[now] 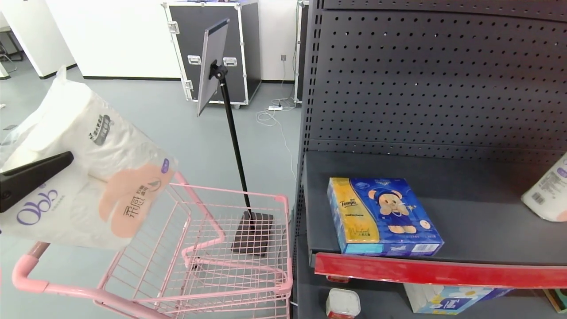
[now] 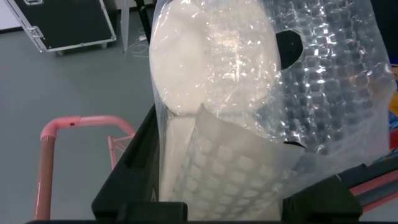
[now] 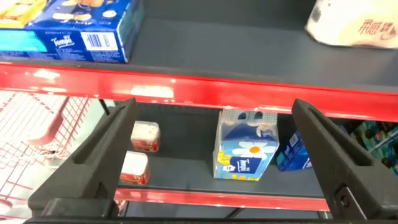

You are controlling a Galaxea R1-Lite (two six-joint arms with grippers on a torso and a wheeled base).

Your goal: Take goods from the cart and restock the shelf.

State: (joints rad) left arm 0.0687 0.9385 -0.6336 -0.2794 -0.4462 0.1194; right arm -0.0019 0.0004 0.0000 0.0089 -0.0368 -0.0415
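Left pincer [image 2: 227, 180] clamping purple-lettered toilet-roll pack [image 1: 88, 168], above pink cart [image 1: 230, 192]

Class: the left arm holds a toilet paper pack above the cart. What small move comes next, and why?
Probably carry the toilet paper pack toward the shelf: the left gripper holds it above the cart, and bare space lies between the tissue box and another pack.

My left gripper [image 2: 217, 168] is clamped on a pack of toilet rolls [image 1: 102, 150], with its two black fingers [image 2: 127, 177] pressed against opposite sides of it. In the head view one finger lies across the front of the pack, pointing up and to the right, high at my left side. My right gripper [image 3: 214, 109] is spread wide, with nothing between its tips.
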